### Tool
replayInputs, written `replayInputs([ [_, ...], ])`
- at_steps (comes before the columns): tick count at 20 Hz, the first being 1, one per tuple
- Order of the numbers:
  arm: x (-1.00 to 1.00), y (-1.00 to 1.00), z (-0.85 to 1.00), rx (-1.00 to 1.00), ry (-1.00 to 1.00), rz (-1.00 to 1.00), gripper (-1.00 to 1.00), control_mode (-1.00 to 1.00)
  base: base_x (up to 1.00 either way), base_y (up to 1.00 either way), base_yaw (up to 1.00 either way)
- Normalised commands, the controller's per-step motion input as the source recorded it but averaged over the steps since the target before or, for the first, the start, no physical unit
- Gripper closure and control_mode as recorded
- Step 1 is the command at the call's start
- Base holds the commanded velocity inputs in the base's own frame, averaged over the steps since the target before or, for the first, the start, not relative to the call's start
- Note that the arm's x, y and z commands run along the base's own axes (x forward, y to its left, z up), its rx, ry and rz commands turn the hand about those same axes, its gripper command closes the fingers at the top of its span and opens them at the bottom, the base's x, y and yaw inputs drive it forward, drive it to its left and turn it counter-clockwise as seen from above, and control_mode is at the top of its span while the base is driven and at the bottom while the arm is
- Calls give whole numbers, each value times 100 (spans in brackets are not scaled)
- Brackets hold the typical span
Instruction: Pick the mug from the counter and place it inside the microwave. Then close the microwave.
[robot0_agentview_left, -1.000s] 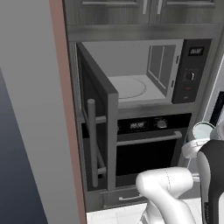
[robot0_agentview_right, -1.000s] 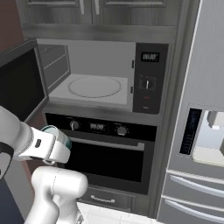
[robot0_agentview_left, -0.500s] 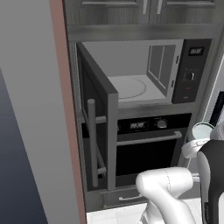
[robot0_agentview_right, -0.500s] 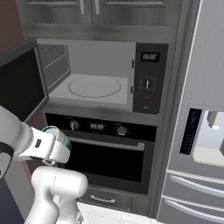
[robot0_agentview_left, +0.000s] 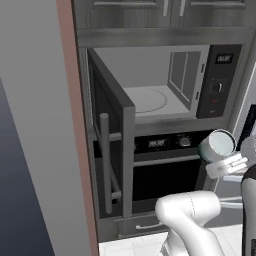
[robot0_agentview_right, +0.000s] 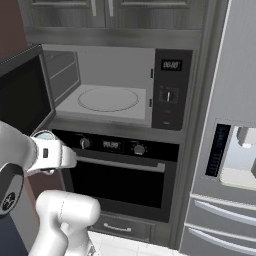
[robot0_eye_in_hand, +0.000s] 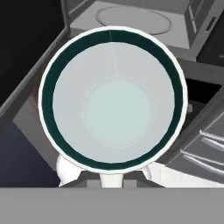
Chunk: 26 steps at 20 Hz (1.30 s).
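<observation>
Here the mug (robot0_agentview_left: 217, 145) hangs in the air, clamped in the gripper (robot0_agentview_left: 227, 162), whose jaws are closed on it; in the left base view it sits at about four o'clock from the microwave (robot0_agentview_left: 165, 82) opening, level with the oven (robot0_agentview_left: 167, 165) control strip and in front of it. In the hand view the mug (robot0_eye_in_hand: 113, 100) shows its round mouth, white rim and teal inner band, with the turntable (robot0_eye_in_hand: 132, 18) at twelve o'clock beyond the rim. In the right base view only a sliver of the mug's rim (robot0_agentview_right: 44, 135) shows above the white wrist, at about seven o'clock from the cavity. The microwave door (robot0_agentview_left: 111, 145) stands swung wide to the left, its edge and vertical bar handle (robot0_agentview_left: 105, 170) toward the robot. The cavity is bare around the turntable (robot0_agentview_right: 108, 99), bounded by its sill below and the control panel (robot0_agentview_right: 171, 90) on the right. The fridge (robot0_agentview_right: 225, 130) stands at three o'clock of the microwave.
</observation>
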Motion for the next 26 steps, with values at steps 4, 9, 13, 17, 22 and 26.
replayInputs([
  [4, 69, 28, 0, -1, -10, 20, 100, -100, 0, 0, 0],
  [9, 62, 21, 0, -5, -2, 0, 100, -100, 0, 0, 0],
  [13, 68, 0, 0, -1, 0, -9, 100, -100, 0, 0, 0],
  [17, 59, 0, 3, 1, 0, -12, 100, -100, 0, 0, 0],
  [22, 50, 0, 10, 3, 0, -7, 100, -100, 0, 0, 0],
  [26, 49, 0, 14, 4, 0, -2, 100, -100, 0, 0, 0],
])
